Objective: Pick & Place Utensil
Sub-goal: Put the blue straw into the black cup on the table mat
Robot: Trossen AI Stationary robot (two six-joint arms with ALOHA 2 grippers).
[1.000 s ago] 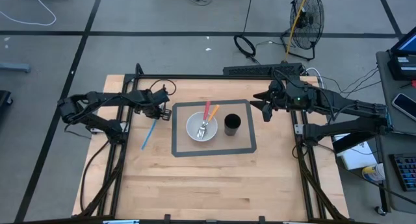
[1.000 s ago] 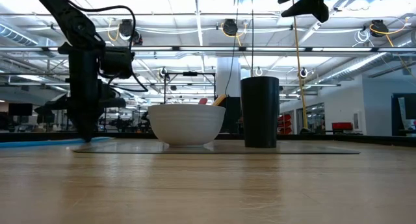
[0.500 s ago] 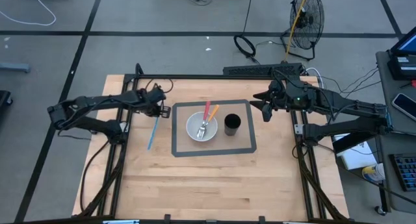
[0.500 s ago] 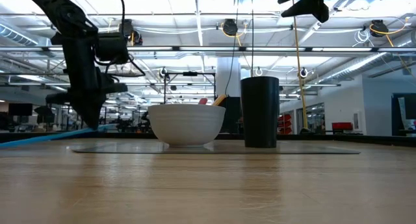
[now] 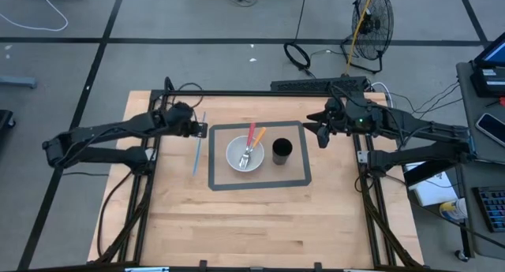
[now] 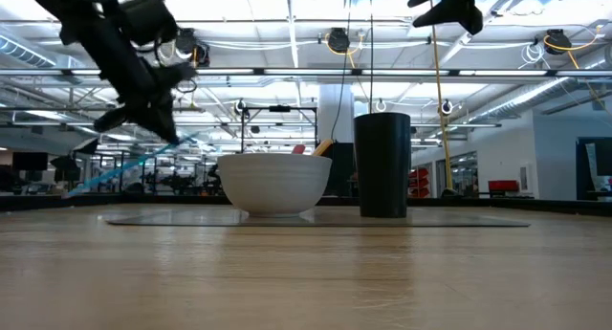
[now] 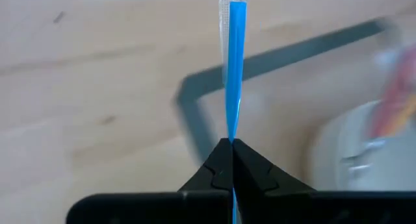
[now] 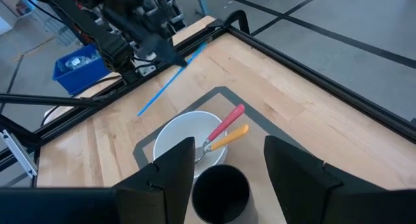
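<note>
My left gripper (image 5: 197, 130) (image 6: 161, 120) is shut on a thin blue utensil (image 5: 196, 155) (image 6: 115, 171) (image 7: 234, 55), in the air left of the grey-bordered mat (image 5: 217, 181). A white bowl (image 5: 245, 155) (image 8: 188, 136) stands on the mat, with a red-handled and an orange-handled utensil (image 8: 227, 130) leaning on its rim. A black cup (image 5: 282, 151) (image 6: 382, 165) stands to its right. My right gripper (image 5: 319, 136) (image 8: 224, 164) hovers open, high above the mat's far right corner. My left gripper pinches the blue utensil between its two fingertips (image 7: 218, 160), at a point (image 7: 232, 134) nearer its far end. The fingers come from the table's left, slanting down, and lie across it. The utensil is lifted clear and tilted, its long free end (image 6: 75, 188) lower.
A black frame (image 5: 237, 93) runs along the table's far edge and sides. Bare wood (image 5: 260, 225) stretches from the mat to the near edge. Beyond the table stand a fan (image 5: 371, 20) and floor cables.
My left gripper has risen and moved right toward the bowl, still shut. The blue utensil, which lay flat on the wood, first rose at its held end, then came clear of the table and turned more in line with the near-far direction. The right arm kept still.
</note>
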